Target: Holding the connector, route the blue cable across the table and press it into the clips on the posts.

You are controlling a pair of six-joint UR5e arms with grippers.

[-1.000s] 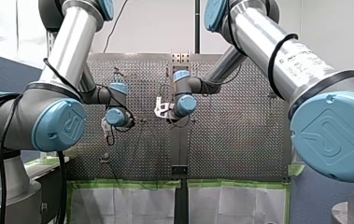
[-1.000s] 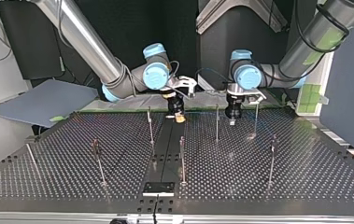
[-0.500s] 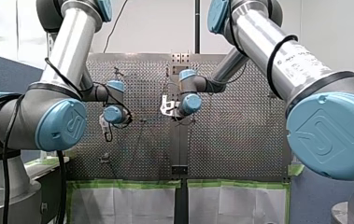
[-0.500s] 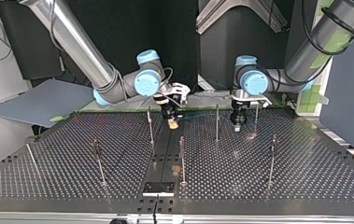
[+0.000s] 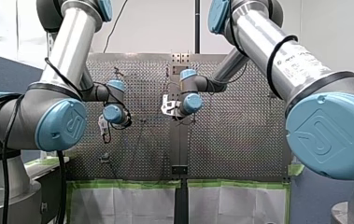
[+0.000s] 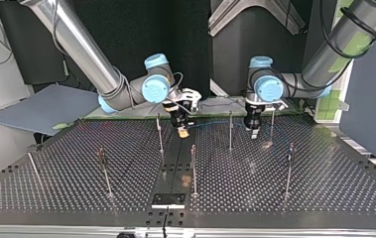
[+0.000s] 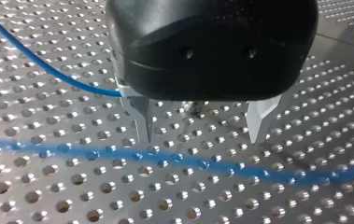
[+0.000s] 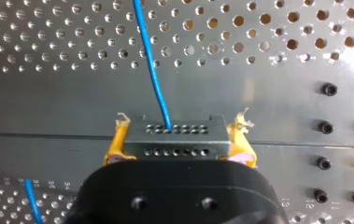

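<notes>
Routing looks to be at an early step: the right gripper (image 8: 179, 127) is clamped by its yellow pads (image 8: 115, 140) on the grey connector (image 8: 174, 144), low over the perforated tabletop (image 6: 299, 198), and the thin blue cable (image 8: 153, 74) leaves the connector's pin face. The left gripper (image 7: 201, 137) hangs with its metal fingers (image 7: 142, 114) apart, the cable crossing just ahead of their tips. Next, I judge, it must close on the cable and steer it to the nearest post (image 6: 230, 130), whose clip I cannot make out.
</notes>
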